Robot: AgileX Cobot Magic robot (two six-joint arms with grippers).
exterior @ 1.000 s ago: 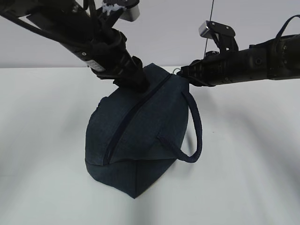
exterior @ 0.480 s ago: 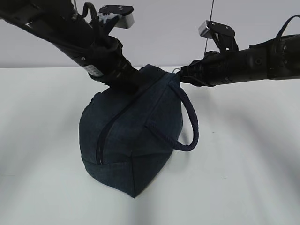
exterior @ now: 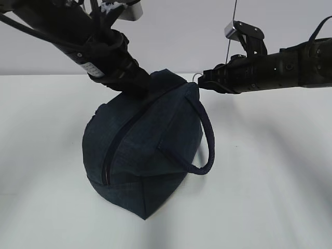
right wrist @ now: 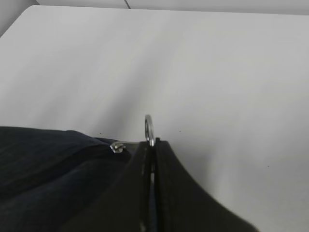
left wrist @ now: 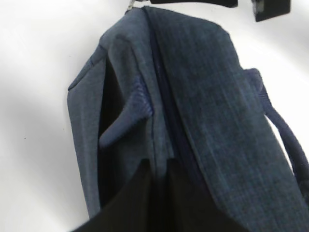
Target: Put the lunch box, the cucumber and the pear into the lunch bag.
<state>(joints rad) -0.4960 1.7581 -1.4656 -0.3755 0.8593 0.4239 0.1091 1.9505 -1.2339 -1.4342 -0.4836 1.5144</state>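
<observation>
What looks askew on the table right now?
The lunch bag is tipped onto one end with its zipper shut, pinched between both end effectors; the right one is clamped on the ring zipper pull. No food is visible.

A dark navy fabric lunch bag (exterior: 142, 150) stands on a plain white table (exterior: 270, 197), tilted, its bottom corner pointing toward six o'clock. A dark zipper line (exterior: 116, 142) runs diagonally along its top, from the lower end at about eight o'clock up toward the peak at one o'clock, and reads as zipped. A navy loop handle (exterior: 206, 140) hangs off the side at three o'clock. The left gripper (exterior: 142, 85), black, comes in from eleven o'clock and presses into the fabric near the peak. The right gripper (exterior: 202, 81), black, reaches from three o'clock; its tips meet the bag's top corner at a small metal ring zipper pull (exterior: 196, 77).
</observation>
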